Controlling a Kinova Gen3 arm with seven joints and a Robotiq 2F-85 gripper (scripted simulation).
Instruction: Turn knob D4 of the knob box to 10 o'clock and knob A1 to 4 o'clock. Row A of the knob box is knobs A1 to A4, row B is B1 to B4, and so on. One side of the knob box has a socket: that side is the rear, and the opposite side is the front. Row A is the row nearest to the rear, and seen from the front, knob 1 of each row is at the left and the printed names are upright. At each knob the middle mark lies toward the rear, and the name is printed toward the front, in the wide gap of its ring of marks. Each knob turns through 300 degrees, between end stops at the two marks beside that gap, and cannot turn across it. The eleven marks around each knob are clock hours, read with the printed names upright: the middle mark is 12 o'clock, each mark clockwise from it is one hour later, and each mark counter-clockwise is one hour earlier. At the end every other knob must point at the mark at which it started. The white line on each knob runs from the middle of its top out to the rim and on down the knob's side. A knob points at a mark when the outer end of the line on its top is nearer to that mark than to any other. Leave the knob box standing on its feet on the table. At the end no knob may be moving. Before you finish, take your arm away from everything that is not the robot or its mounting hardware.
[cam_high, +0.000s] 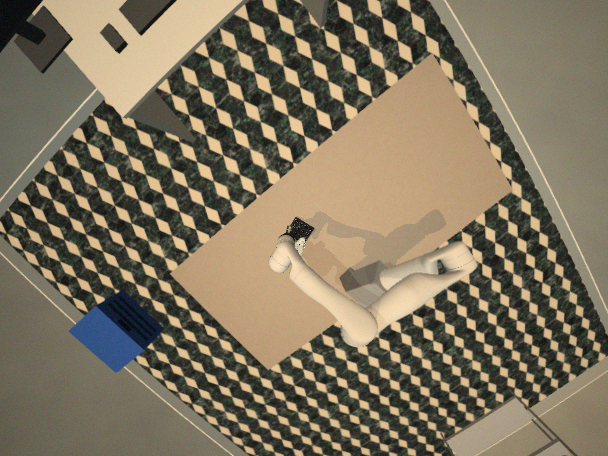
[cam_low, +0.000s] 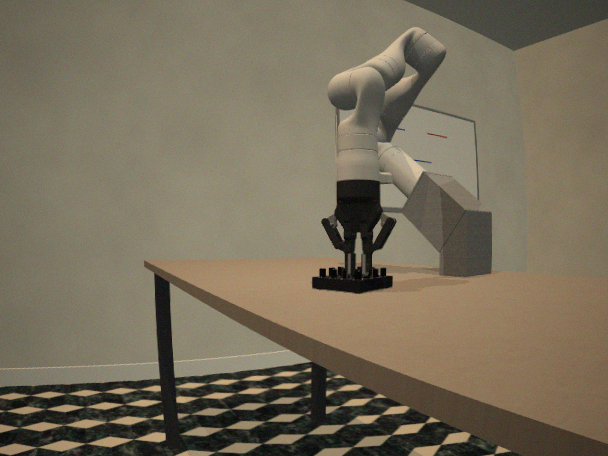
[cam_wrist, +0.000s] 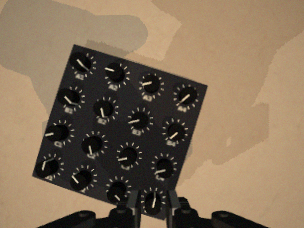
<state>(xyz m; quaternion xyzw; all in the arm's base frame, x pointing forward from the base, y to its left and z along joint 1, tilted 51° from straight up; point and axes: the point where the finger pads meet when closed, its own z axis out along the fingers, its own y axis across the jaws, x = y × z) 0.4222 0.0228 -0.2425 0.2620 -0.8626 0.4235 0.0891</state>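
Note:
The black knob box (cam_high: 302, 229) (cam_low: 335, 285) (cam_wrist: 126, 97) stands flat on the table, turned a little in the wrist view, row A at the top. My gripper (cam_low: 358, 273) (cam_wrist: 153, 203) points straight down over it. Its fingers are partly open, one on each side of knob D4 (cam_wrist: 153, 200), with narrow gaps visible beside the knob. D4's white line points nearly at its middle mark, about 12 o'clock. Knob A1 (cam_wrist: 81, 63), in the far upper-left corner, has its line toward the lower right, about 4 o'clock. The fingers partly hide D4's ring and its name.
Knob D3 (cam_wrist: 117, 191) stands close beside the left finger, and knob C4 (cam_wrist: 163, 168) stands just behind D4. The other knobs rise in rows across the box. The arm's grey base (cam_low: 465, 242) stands on the table (cam_high: 400, 150) (cam_low: 450, 320) behind the box.

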